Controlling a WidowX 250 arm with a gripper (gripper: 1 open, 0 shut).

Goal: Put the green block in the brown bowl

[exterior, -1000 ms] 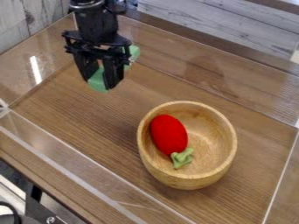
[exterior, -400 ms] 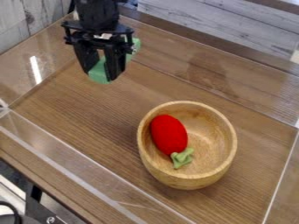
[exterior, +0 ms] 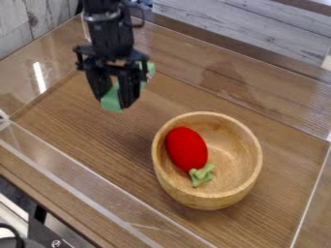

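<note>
Now — black fingers [exterior: 116,94] clamp pale green block [exterior: 115,99] | grainy round brown bowl [exterior: 241,145] — fuzzy red vegetable [exterior: 187,147] inside

The scene is evenly and quite brightly lit, with soft daylight-like light from above and behind. Pale glare streaks lie on the transparent walls [exterior: 39,73] at the left and lower left. The wooden table [exterior: 246,92] has a mild sheen. A soft shadow sits inside the brown bowl [exterior: 239,145]. The picture is low in resolution and slightly soft; the gripper [exterior: 116,97] looks a little blurred.
</note>
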